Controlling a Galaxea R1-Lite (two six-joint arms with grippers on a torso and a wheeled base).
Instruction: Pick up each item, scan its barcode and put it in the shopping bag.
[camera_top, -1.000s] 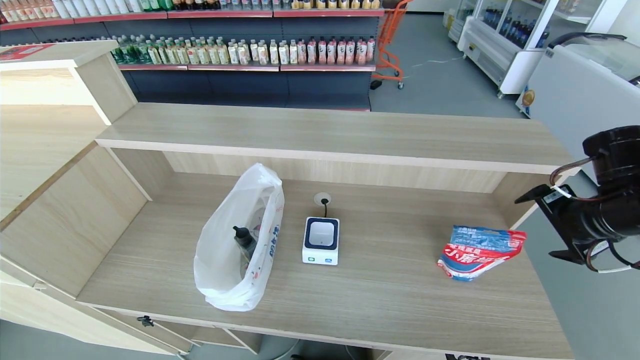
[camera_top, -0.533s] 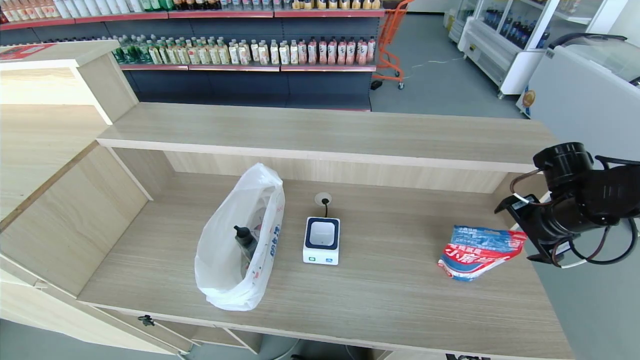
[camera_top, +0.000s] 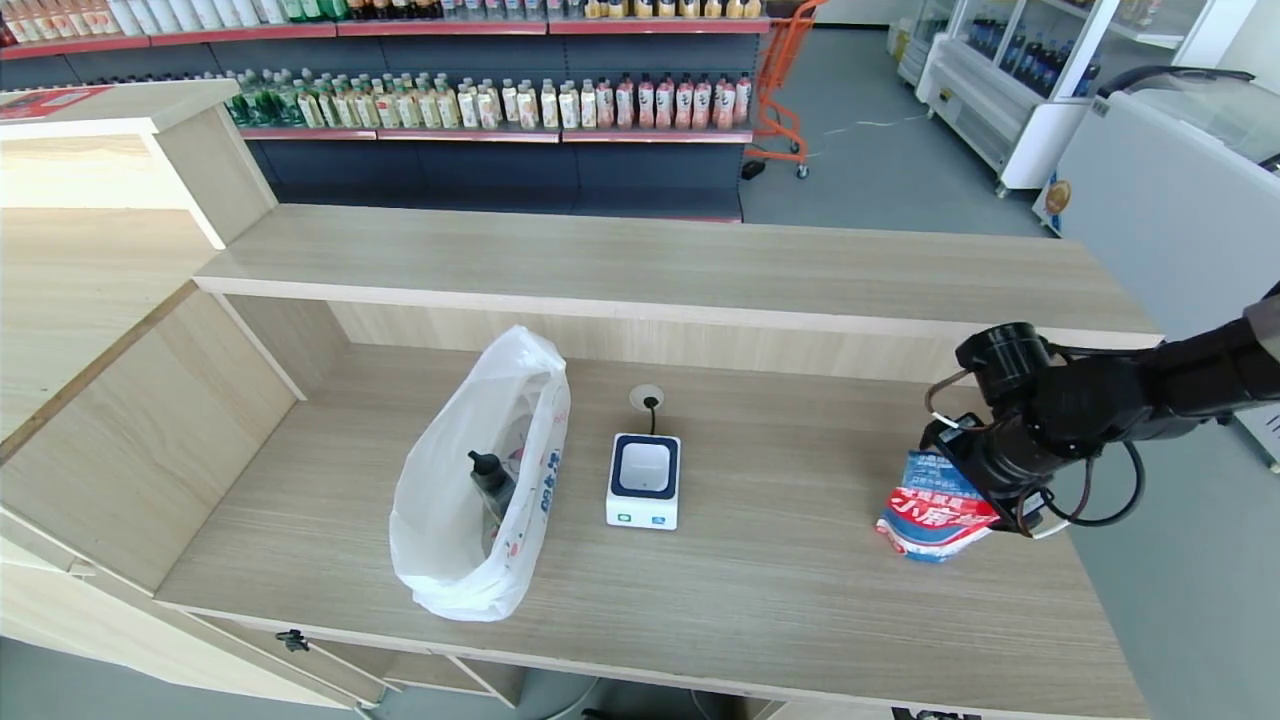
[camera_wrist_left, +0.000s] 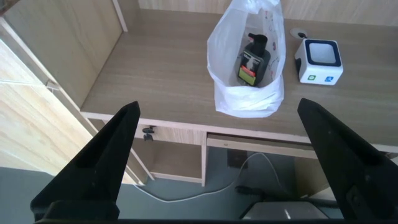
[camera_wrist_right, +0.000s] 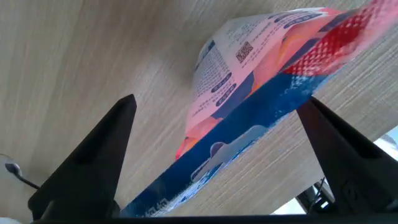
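White shopping bag (camera_top: 440, 520) left of scanner (camera_top: 643, 480) had 1 bottle (camera_top: 490, 485) in; pouch (camera_top: 930, 520) right of scanner lay unscanned, right gripper (camera_wrist_right: 217, 106) wide over it.

R arm (camera_top: 1120, 395) blk, round joints, looped cables; R gripper (camera_wrist_right: 219, 104) blk

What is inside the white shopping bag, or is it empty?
Not empty: the shopping bag stands open, with a dark pump bottle upright inside.

Glossy plastic pouch (camera_top: 932, 527), matt wood-grain counter (camera_top: 780, 585)
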